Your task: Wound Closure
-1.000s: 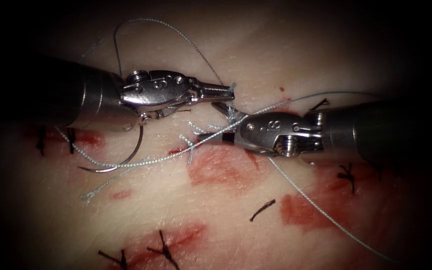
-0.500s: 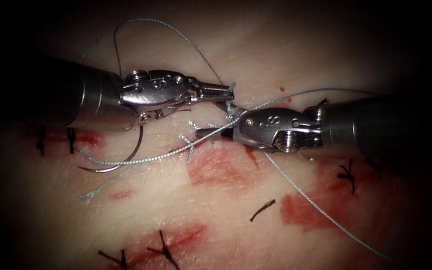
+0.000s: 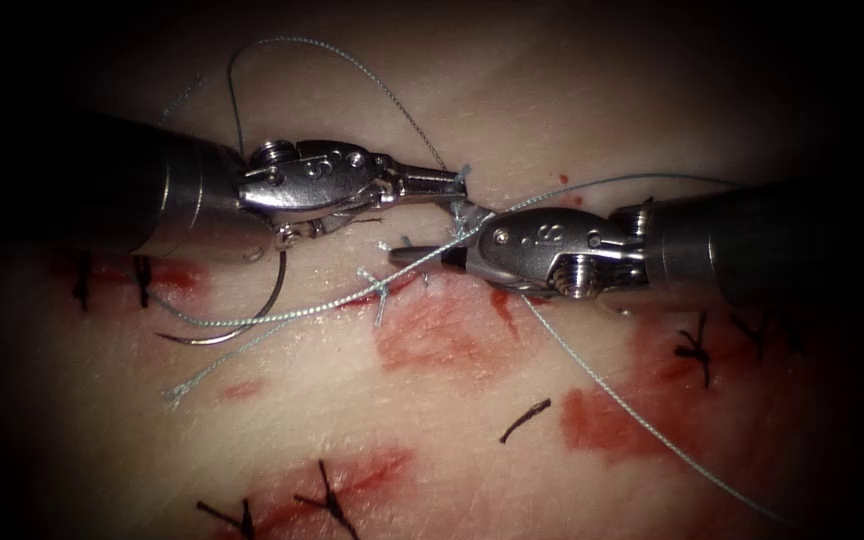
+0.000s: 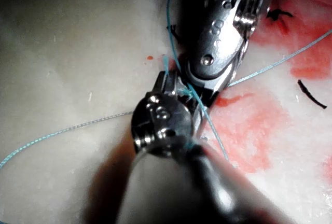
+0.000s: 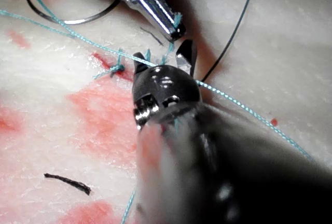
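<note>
Left tool (image 3: 447,182) is seen with jaws clenched on a short end of the thread (image 3: 612,390), just left of centre on the tissue (image 3: 472,90). Right tool (image 3: 422,257) is seen with jaws parted, nothing grasped, tips straddling the strands beside a small knot (image 3: 380,288); in the right wrist view the two tips (image 5: 162,60) are spread to either side of a strand. The needle (image 3: 252,315) is found lying free on the tissue surface well to the left, near the left tool's shaft, held by neither tool and not in the tissue. Thread is trailed from it across the knot and on to the near right. Several dark stitches (image 3: 694,347) are already placed on the left, on the right and along the near edge. Red fluid (image 3: 442,335) is smeared near the knot. Closure is judged well advanced, with thread work at this knot not yet finished.
</note>
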Motion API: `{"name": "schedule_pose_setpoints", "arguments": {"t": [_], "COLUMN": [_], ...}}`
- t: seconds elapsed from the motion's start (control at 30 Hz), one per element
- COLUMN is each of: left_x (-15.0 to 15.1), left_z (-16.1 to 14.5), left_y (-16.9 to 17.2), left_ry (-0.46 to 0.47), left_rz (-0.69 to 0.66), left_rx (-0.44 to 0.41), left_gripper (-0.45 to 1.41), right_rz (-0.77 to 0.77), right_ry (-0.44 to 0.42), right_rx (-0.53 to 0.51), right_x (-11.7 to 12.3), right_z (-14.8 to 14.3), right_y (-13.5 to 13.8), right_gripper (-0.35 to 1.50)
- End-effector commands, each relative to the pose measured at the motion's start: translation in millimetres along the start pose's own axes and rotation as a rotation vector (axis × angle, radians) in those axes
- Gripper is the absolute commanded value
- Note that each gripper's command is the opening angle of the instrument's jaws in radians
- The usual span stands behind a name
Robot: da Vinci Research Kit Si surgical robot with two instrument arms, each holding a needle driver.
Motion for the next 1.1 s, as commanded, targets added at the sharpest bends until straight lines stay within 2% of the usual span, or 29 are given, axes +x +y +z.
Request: {"name": "schedule_pose_setpoints", "arguments": {"t": [0.03,0.07,0.13,0.17,0.23,0.27,0.3,0.33,0.37,0.9,0.93,1.0,1.03,1.1], "left_x": [-0.4,-0.4,-0.4,-0.4,-0.4,-0.4,-0.4,-0.4,-0.3,0.1,0.1,0.3,0.4,0.6], "left_z": [0.6,0.6,0.6,0.6,0.6,0.6,0.6,0.6,0.6,-0.3,-0.6,-1.2,-1.6,-2.5], "left_y": [-0.1,-0.1,-0.1,-0.1,-0.1,-0.1,-0.1,-0.1,-0.1,-0.3,-0.4,-0.6,-0.8,-1.1], "left_ry": [0.000,0.000,0.000,0.000,0.000,0.000,0.000,0.000,0.000,0.004,0.005,0.006,0.008,0.011], "left_rz": [-0.001,-0.001,-0.001,-0.001,-0.001,-0.001,-0.001,-0.001,-0.001,-0.006,-0.007,-0.008,-0.009,-0.013], "left_rx": [0.000,0.000,0.000,0.000,0.000,0.000,0.000,0.000,0.000,0.014,0.016,0.022,0.028,0.042], "left_gripper": [-0.45,-0.45,-0.45,-0.45,-0.45,-0.45,-0.45,-0.45,-0.45,-0.45,-0.45,-0.45,-0.45,-0.45], "right_rz": [-0.001,-0.001,-0.001,0.005,0.023,0.023,0.023,0.022,0.022,0.048,0.050,0.050,0.051,0.051], "right_ry": [0.001,0.001,0.001,0.004,0.004,0.004,0.004,0.005,0.005,0.008,0.011,0.011,0.012,0.012], "right_rx": [0.002,0.002,0.002,0.002,0.002,0.002,-0.001,0.006,0.009,0.034,0.036,0.039,0.042,0.046], "right_x": [0.0,0.0,0.1,0.1,0.1,0.1,0.0,0.0,0.0,-0.3,-0.1,-0.1,0.0,0.1], "right_z": [0.8,0.8,0.8,0.8,0.8,0.8,0.8,0.7,0.7,0.4,0.2,-0.2,-0.5,-0.9], "right_y": [-0.4,-0.4,-0.4,-0.4,-0.4,-0.4,-0.4,-0.4,-0.5,-0.6,-0.5,-0.5,-0.5,-0.6], "right_gripper": [0.93,0.86,0.61,0.37,0.10,0.10,-0.01,-0.25,-0.33,-0.35,-0.06,-0.11,-0.08,0.26]}}
